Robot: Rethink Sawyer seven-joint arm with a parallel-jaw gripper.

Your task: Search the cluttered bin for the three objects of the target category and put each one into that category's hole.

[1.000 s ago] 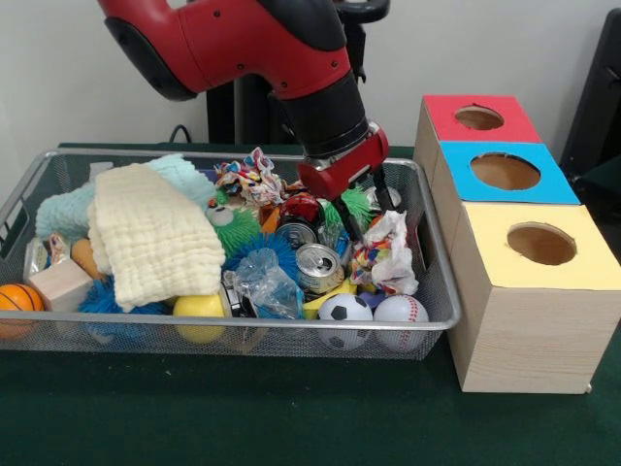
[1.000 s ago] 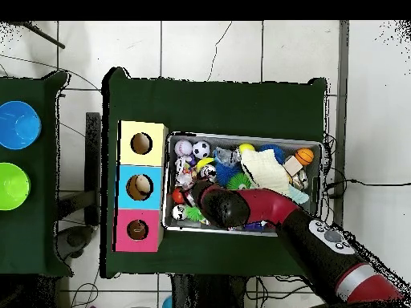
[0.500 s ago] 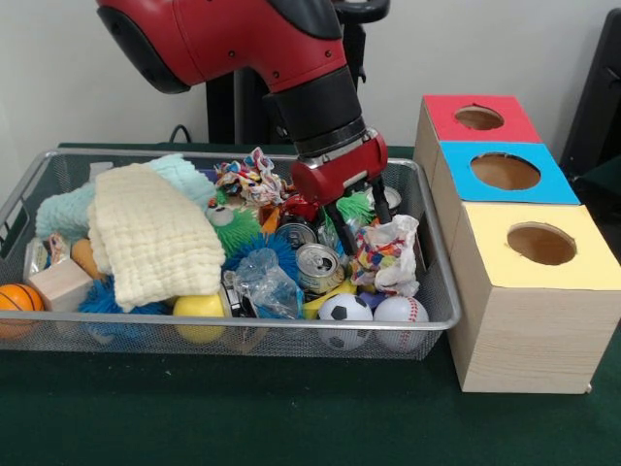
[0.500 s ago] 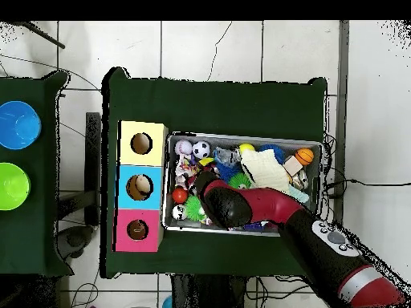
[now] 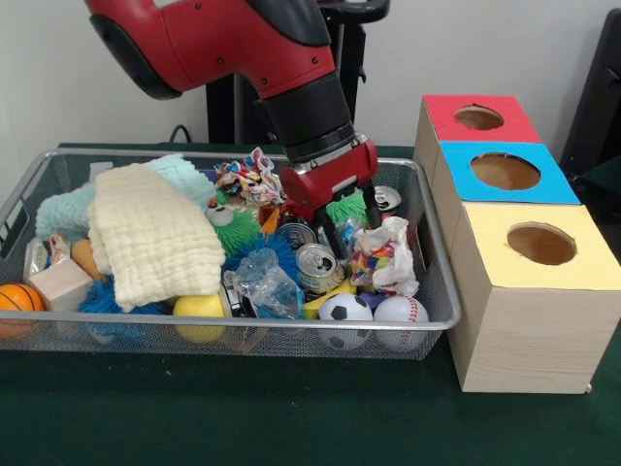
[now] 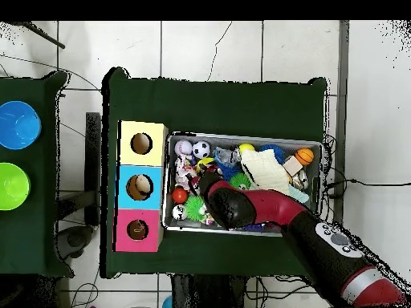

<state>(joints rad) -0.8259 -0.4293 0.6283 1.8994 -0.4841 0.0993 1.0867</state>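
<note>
From the front we see the gripper (image 5: 340,225) low in the bin (image 5: 243,320), above a dented silver can (image 5: 319,267) lying open end up; we cannot tell its finger spread; overhead, the arm (image 6: 265,210) hides it; the red ball (image 6: 179,195) shows

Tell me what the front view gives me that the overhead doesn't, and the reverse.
Only the front view shows the gripper down among the clutter beside the open can, with the crumpled wrapper next to it; overhead, the arm covers that spot. Only the overhead view shows a blue bowl and a green bowl on a side table, and something lying inside the blue box's hole. Both show the wire bin, the cream cloth, the soccer ball, the baseball and the three boxes.
</note>
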